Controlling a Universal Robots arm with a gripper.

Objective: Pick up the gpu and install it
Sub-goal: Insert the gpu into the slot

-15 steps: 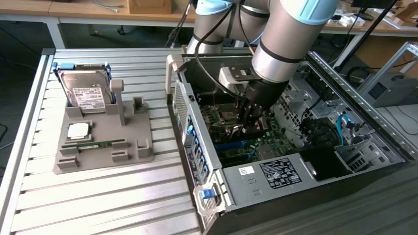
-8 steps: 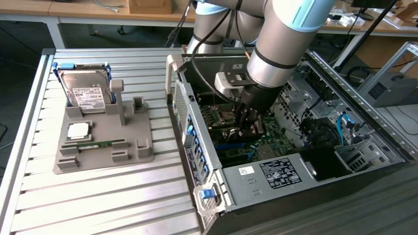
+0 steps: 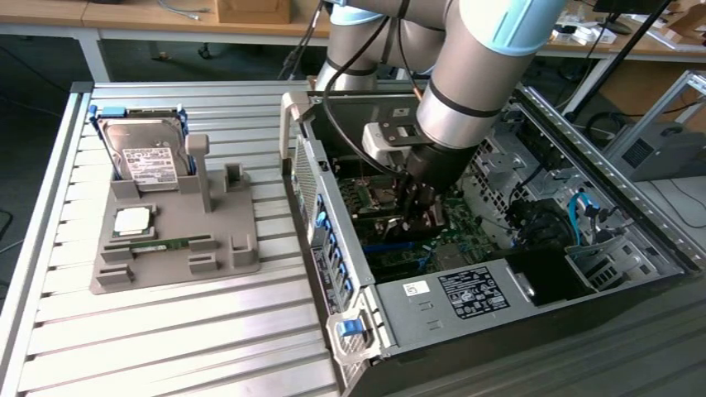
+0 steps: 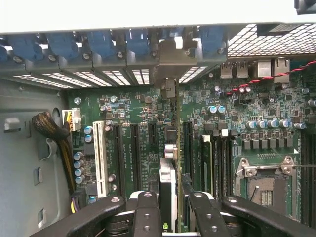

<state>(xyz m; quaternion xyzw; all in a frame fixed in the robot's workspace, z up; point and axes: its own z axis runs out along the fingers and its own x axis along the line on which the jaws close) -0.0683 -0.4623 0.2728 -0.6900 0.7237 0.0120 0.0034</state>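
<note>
Two fingers (image 4: 147, 212) of your gripper (image 4: 173, 200) clamp the gpu (image 4: 168, 180) edge-on, deep inside the computer case (image 3: 311, 178), over the motherboard (image 4: 237, 113) slots. Press while it sits off the slot line and you may bend the card or jam its bracket against the blue clips (image 4: 101, 42). One white label (image 3: 474, 294) carries print too fine to read.

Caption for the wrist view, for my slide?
The tool holds the gpu edge-on among the expansion slots of the motherboard, inside the open PC case.
</note>
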